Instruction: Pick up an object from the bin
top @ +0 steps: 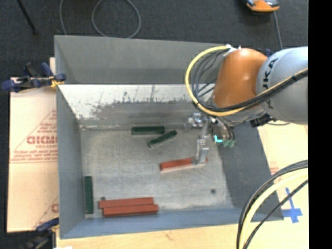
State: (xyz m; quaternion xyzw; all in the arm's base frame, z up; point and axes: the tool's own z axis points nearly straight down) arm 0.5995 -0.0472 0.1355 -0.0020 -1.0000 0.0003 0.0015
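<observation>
Jaws hang low at the right end of a short red bar (pixel 175 165) lying near the middle of the grey bin (pixel 70 139); whether they are spread or pinching it cannot be told. Towards the back wall lies a dark green bar (pixel 148 130), with a tilted green bar (pixel 162 137) just beside it. An upright-lying green stick (pixel 88 194) runs along the left wall, and two long red bars (pixel 128 207) lie side by side at the front.

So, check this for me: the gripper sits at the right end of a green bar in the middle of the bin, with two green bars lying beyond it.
Wrong on the colour. The camera view shows the gripper at the right end of a red bar in the middle of the bin; the two green bars do lie beyond it.
</observation>
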